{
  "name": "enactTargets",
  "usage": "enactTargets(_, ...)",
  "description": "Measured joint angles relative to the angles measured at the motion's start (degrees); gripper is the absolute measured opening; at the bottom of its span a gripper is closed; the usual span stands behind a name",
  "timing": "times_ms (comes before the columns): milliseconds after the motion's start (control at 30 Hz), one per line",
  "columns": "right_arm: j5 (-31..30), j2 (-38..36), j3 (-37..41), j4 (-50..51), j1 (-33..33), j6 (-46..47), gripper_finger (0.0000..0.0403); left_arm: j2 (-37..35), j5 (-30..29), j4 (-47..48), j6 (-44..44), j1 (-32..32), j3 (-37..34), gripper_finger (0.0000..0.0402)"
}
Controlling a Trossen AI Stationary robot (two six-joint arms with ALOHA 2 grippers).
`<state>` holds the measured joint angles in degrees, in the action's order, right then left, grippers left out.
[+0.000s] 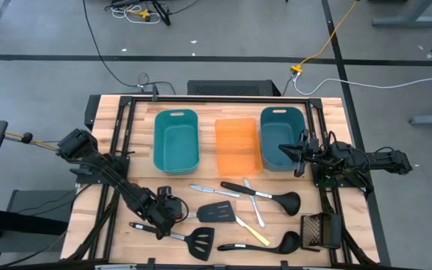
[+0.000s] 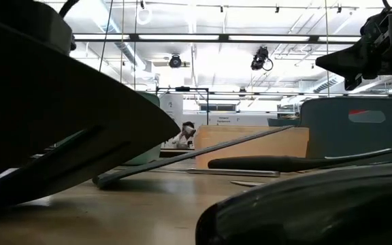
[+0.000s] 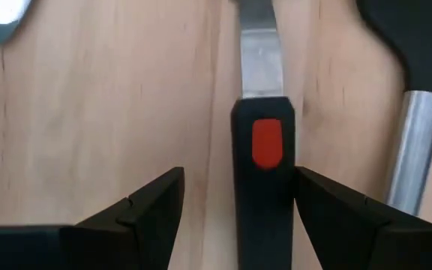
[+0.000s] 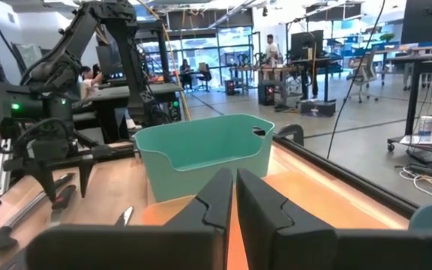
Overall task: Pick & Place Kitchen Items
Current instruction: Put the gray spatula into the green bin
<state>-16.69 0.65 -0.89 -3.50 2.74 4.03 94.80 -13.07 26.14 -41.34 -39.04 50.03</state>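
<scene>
Several utensils lie flat on the wooden table's near half: a black slotted spatula [image 1: 216, 214], a second spatula [image 1: 201, 240], two black ladles [image 1: 265, 196] [image 1: 276, 244], silver knives [image 1: 205, 190] [image 1: 253, 202] and a yellow-handled knife [image 1: 252, 231]. My left gripper [image 1: 169, 210] is low and open. Its fingers stand on either side of the first spatula's black handle [image 3: 265, 187], which has a red spot. My right gripper [image 1: 300, 154] is shut and empty, raised over the right teal bin [image 1: 280, 135]. My left gripper's fingers lie along the spatula's handle, one on each side, near its end with the red spot [image 3: 267, 142]. One finger [image 3: 328, 202] stands right against the handle's side; I cannot tell whether it touches. The spatula lies flat on the table.
Three bins stand side by side at the far side: teal [image 1: 176, 140], orange [image 1: 237, 146], teal. A dark mesh object [image 1: 319, 231] lies at the near right. The second spatula's steel shaft [image 3: 415, 142] lies close beside my left gripper, and a knife tip [image 3: 6, 19] on the other side.
</scene>
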Motion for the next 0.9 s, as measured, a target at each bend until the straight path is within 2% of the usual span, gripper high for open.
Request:
enactTargets(233, 0.08, 0.54, 0.0, -0.25, -0.01, 0.01, 0.0031, 3.36, 1.29, -1.33, 0.31, 0.21, 0.35, 0.0256)
enactTargets(467, 0.14, 1.16, 0.0, -0.29, 0.0, 0.0, 0.0031, 2.41, 1.27, -1.4, 0.69, 0.28, 0.1, 0.0247)
enactTargets(567, 0.14, 1.18, 0.0, -0.3, 0.0, 0.01, 0.0031, 1.98, 1.98, -0.85, 0.68, 0.29, 0.01, 0.0216)
enactTargets(767, 0.17, 1.18, 0.0, -0.31, 0.0, 0.7, 0.0031, 1.87, 2.48, -0.58, 0.03, 0.32, -0.01, 0.0114)
enactTargets(900, 0.17, 1.18, 0.0, -0.31, 0.0, 1.06, 0.0031, 1.84, 2.56, -0.13, 0.99, 0.32, 0.01, 0.0113)
